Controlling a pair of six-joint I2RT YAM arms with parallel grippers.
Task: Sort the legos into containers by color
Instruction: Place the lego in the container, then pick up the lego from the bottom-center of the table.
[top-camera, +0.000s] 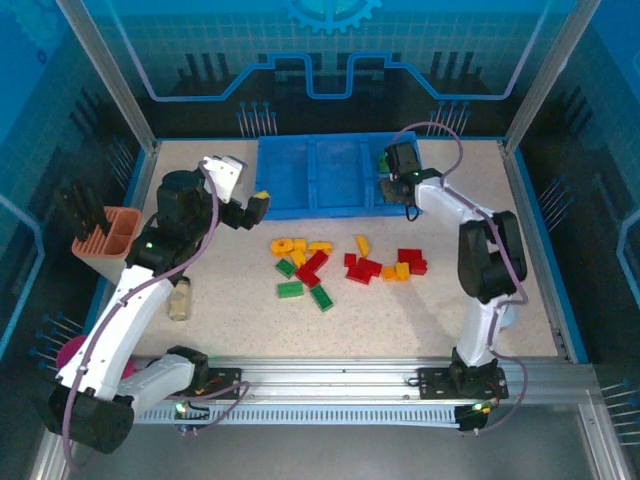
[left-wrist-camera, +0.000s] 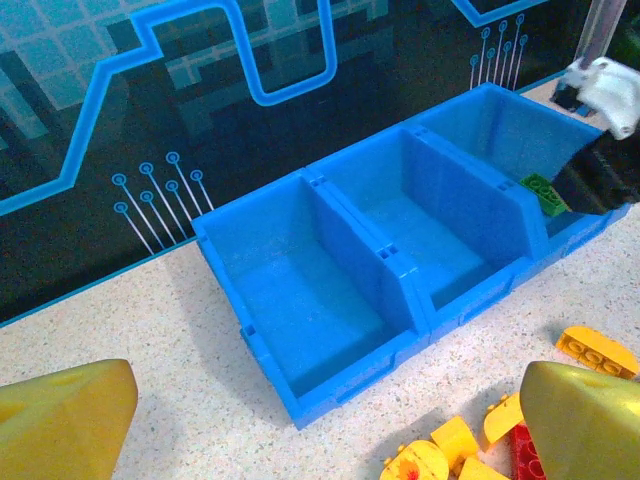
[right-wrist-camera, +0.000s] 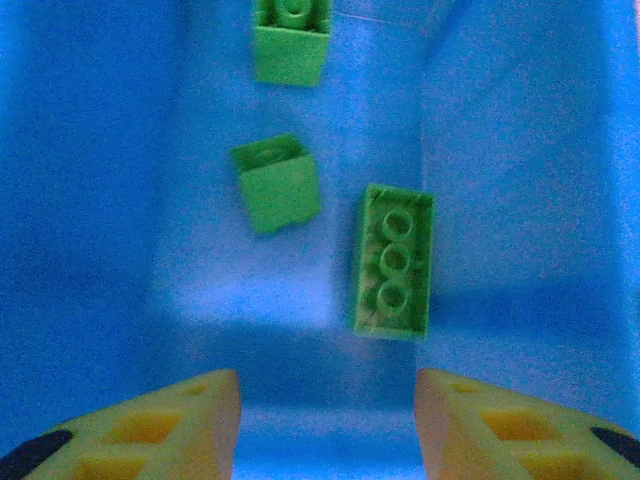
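right gripper (right-wrist-camera: 325, 390) half open and empty above the end compartment of a shallow blue plastic tray (right-wrist-camera: 520, 150).
just ahead of its fingers a long green plastic brick (right-wrist-camera: 393, 262) lies hollow underside up, long axis pointing away from the gripper; two square green bricks (right-wrist-camera: 277, 183) lie beyond. left gripper (left-wrist-camera: 320, 420) wide apart, empty.

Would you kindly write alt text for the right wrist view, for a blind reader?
Three green bricks are inside a blue tray compartment: a long brick right of centre, a square brick left of it, a third brick cut off at the top. The open right pincer frames the bottom with yellow fingers.
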